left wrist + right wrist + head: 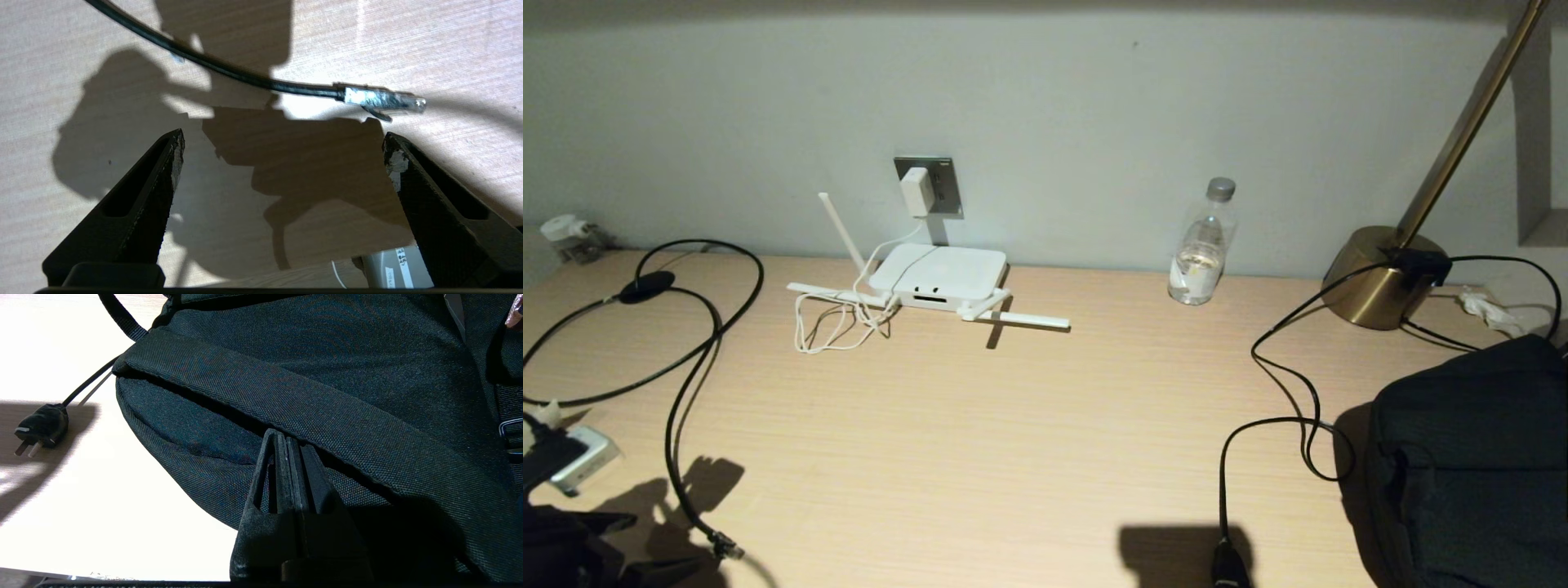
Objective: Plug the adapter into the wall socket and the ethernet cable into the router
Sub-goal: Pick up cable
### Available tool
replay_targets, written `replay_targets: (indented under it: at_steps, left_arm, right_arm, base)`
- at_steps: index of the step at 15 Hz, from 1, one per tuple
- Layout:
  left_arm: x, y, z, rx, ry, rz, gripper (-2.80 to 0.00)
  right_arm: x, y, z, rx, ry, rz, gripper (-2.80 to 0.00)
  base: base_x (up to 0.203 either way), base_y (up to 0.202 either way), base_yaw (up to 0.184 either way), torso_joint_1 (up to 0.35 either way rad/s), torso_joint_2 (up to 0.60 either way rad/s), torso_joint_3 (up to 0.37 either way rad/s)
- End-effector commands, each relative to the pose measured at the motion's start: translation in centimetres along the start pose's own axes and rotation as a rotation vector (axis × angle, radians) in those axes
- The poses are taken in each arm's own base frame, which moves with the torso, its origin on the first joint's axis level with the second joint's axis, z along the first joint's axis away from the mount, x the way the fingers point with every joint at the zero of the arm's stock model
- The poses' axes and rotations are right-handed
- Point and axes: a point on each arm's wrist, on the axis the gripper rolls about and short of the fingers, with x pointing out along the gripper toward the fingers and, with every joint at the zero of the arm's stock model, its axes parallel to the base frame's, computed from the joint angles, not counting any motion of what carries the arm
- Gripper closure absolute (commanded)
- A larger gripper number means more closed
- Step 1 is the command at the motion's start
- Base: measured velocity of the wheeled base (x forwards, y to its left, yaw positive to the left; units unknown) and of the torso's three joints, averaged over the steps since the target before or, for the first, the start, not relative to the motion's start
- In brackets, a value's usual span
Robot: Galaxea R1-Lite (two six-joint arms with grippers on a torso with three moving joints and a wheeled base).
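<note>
While the adapter (916, 191) sits plugged into the wall socket (941, 184) at upper centre of the head view, the router (939, 276) lies on the worktop (1013, 425) just below it, its white cord (837, 320) looped beside it. At lower left the ethernet cable (678, 425) ends in a clear plug (382, 100) lying loose on the wood. The left tool (282, 159) hovers just above that plug, fingers spread wide, touching nothing. The right tool (292, 457), fingers pressed together, rests against a dark bag (327, 375) at lower right. A black plug (39, 426), bottle (1203, 245) and brass lamp (1388, 273) stand apart.
</note>
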Motion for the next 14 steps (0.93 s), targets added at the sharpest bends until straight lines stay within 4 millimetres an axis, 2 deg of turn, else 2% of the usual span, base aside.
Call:
replay_targets:
  at_steps: [1,6,14]
  left_arm:
    - [0.7,0.4,0.1,0.003,0.008,-0.021,-2.8]
    - [1.8,1.1,1.0,0.03,0.004,-0.047,-2.8]
    - [4.1,2.3,4.1,0.113,-0.021,-0.093,-2.8]
  right_arm:
    - [0.0,0.0,0.0,0.0,-0.001,-0.001,0.0]
    - [0.0,0.0,0.0,0.001,-0.002,0.0,0.0]
    - [0.0,0.0,0.0,0.001,-0.002,-0.001,0.0]
  base:
    - [0.0,0.0,0.0,0.0,0.0,0.0]
    - [0.0,0.0,0.0,0.0,0.0,0.0]
    - [0.0,0.0,0.0,0.0,0.0,0.0]
